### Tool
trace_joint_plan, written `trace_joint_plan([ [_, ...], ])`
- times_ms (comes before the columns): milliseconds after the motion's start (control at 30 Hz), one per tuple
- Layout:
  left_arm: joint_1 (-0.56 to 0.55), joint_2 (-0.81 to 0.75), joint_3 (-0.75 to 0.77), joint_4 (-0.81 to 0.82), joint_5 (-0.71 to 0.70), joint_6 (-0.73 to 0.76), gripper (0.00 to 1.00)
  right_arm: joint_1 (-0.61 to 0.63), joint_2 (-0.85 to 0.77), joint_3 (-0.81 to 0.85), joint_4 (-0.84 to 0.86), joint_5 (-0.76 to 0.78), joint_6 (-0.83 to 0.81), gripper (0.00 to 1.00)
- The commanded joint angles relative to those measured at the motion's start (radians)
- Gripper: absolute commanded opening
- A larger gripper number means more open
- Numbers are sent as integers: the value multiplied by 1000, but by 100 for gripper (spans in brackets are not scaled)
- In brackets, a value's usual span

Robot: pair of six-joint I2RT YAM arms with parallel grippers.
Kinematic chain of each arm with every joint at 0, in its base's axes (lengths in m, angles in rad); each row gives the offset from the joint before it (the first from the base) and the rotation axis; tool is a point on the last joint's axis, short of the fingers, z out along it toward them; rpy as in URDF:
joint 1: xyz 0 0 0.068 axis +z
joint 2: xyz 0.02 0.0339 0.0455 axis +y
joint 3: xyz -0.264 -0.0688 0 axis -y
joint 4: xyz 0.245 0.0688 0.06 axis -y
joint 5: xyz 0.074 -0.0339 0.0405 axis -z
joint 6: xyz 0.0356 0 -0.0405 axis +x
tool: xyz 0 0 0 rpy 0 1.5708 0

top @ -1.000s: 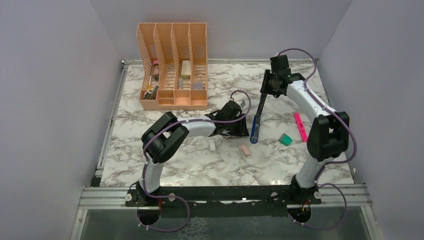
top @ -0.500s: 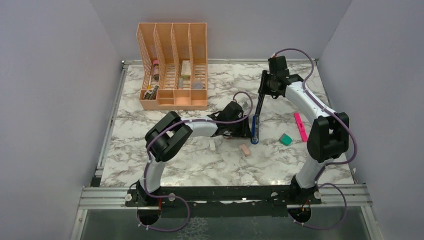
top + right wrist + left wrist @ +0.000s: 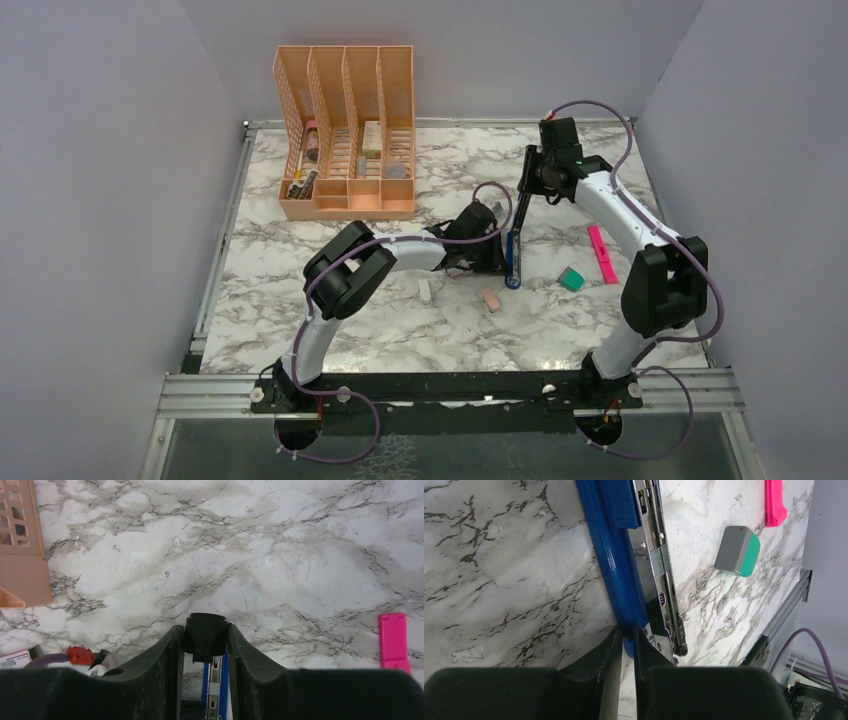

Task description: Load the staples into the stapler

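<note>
Blue stapler (image 3: 513, 260) lies open just right of table centre, cover raised toward 12 o'clock. Left gripper (image 3: 626, 636) pinches blue base tip. Right gripper (image 3: 206, 641) clamps black cover. Staples box (image 3: 14, 657), mostly cropped, sits at stapler's 9 o'clock. Risk: thin base pinch slips, stapler swings, cover snaps shut.

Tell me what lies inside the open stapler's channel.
A short grey piece sits midway in the stapler channel; staples or pusher, I cannot tell. The right gripper covers its far end.

The slim blue stapler (image 3: 614, 555) runs off the left wrist view's top edge. So does the bright-pink highlighter (image 3: 775, 502).
</note>
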Motion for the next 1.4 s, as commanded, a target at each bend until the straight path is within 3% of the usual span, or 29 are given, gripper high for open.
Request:
trace_joint_plan([
  [0,-13,45,21,-6,-59,-15,14,37,-71,-24,-13,-6,29,32],
  [567,-15,62,63,-42,-86,-28,13,88,-327,-266,-74,-3,121,28],
  [1067,-15,88,116,-86,-100,-19,13,150,-398,-402,-94,-45,185,27],
  [1367,-13,72,114,-75,-78,-19,13,169,-376,-541,-6,-5,207,26],
])
